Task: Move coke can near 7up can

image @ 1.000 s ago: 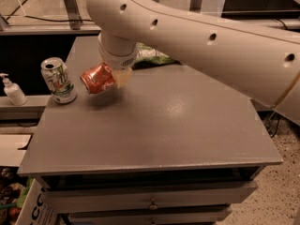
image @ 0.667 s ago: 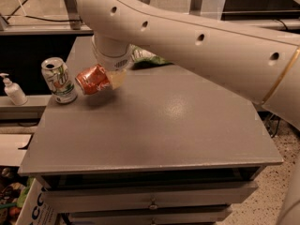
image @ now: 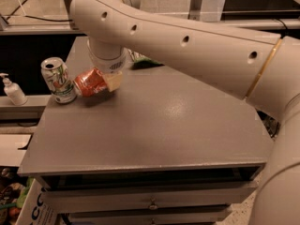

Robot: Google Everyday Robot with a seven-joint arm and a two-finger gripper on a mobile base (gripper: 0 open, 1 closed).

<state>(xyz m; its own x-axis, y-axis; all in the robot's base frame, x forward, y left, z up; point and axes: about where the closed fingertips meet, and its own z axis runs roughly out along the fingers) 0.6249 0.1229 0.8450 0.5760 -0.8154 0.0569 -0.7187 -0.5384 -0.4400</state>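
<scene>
One dented, red-orange coke can [image: 89,82] is tipped sideways, being released from the jaws of the gripper [image: 104,81]. It is low over the desk [image: 164,125] at its left side, just beside the upright white-and-green 7up can [image: 57,80]

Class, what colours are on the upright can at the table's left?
White and green 7up can, camera view. Gripper releases the dented red coke can beside it.

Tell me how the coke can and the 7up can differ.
The coke can is red-orange and dented; the 7up can is white-green and smooth. The coke can sits tilted in the opening gripper, beside the 7up can, which stands upright on the table, unheld. Both are soda cans of similar size.
</scene>
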